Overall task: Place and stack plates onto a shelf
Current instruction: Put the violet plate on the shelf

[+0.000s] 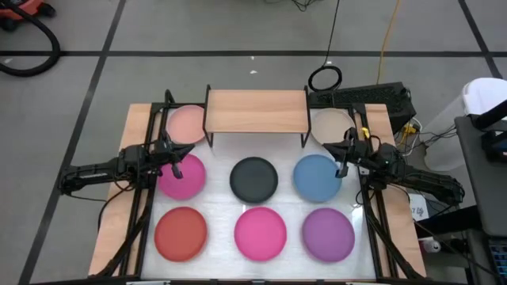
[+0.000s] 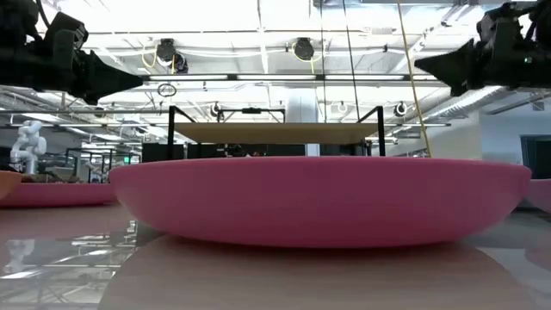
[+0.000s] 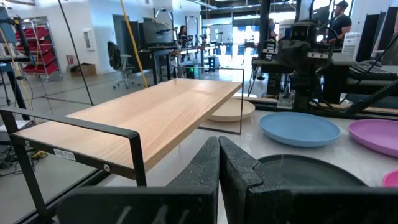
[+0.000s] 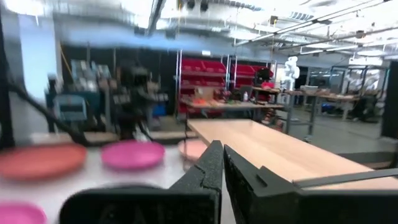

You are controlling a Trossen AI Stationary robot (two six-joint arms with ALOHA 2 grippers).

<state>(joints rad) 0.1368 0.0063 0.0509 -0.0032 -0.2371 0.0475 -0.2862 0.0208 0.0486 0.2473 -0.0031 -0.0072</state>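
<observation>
The light-wood shelf (image 1: 256, 111) stands on black legs at the table's far edge, with nothing on it. A light pink plate (image 1: 187, 124) lies at its left end and a beige plate (image 1: 331, 125) at its right end. Magenta (image 1: 181, 176), black (image 1: 254, 179) and blue (image 1: 318, 176) plates lie flat in the middle row. Red (image 1: 181, 233), hot pink (image 1: 261, 233) and purple (image 1: 329, 234) plates lie in the near row. My left gripper (image 3: 219, 149) is shut above the magenta plate. My right gripper (image 4: 222, 155) is shut above the blue plate's right edge. Both hover clear of the table.
Black frame rails run along the table's left and right sides (image 1: 141, 214). A black power strip and cables (image 1: 372, 96) lie behind the shelf's right end. White table surface shows between the plates. In the low view the hot pink plate (image 2: 318, 202) fills the foreground.
</observation>
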